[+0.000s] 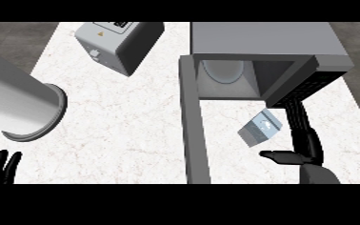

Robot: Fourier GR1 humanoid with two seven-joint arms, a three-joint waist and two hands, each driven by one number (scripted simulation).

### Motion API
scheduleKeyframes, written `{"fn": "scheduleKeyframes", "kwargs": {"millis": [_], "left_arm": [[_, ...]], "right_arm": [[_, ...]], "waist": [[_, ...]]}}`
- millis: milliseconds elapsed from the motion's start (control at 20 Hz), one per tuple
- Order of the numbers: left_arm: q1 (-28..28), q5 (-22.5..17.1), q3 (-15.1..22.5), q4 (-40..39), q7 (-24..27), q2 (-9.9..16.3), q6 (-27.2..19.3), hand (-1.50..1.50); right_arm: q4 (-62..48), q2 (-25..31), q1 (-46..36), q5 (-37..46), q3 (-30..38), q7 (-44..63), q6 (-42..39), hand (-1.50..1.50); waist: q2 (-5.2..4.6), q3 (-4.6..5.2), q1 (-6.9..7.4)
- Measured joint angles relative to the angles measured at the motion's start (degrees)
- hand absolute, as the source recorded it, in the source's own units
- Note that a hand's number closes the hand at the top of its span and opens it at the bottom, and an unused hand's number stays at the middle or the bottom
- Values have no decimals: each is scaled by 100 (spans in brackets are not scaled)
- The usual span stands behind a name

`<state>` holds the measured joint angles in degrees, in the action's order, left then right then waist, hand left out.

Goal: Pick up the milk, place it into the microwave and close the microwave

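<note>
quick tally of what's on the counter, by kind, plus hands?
Microwave, door open: 1
Toaster: 1
Milk carton: 1
Grey cylindrical pot: 1
Hands: 2, left hand and right hand
Total: 6

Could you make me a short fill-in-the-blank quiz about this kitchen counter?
1. The microwave door stands ____.
2. The milk carton is in front of the ____.
3. The hand nearest the milk carton is the robot's ____ hand.
4. Left of the microwave stands a ____.

Answers: open; microwave; right; toaster
</note>
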<state>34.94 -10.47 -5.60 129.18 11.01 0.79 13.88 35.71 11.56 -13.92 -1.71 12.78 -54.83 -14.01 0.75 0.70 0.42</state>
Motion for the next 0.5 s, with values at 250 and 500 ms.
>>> {"fn": "scheduleKeyframes", "kwargs": {"millis": [250, 500], "left_arm": [[-88, -65, -68, -111, 17, 14, 68, -150], [-25, 3, -31, -68, 51, -11, 59, -150]], "right_arm": [[-340, 17, -143, -50, -4, -154, 1, -150], [-525, -52, -230, -98, 14, -324, 89, -150]], "waist": [[13, 16, 6], [22, 29, 5]]}}
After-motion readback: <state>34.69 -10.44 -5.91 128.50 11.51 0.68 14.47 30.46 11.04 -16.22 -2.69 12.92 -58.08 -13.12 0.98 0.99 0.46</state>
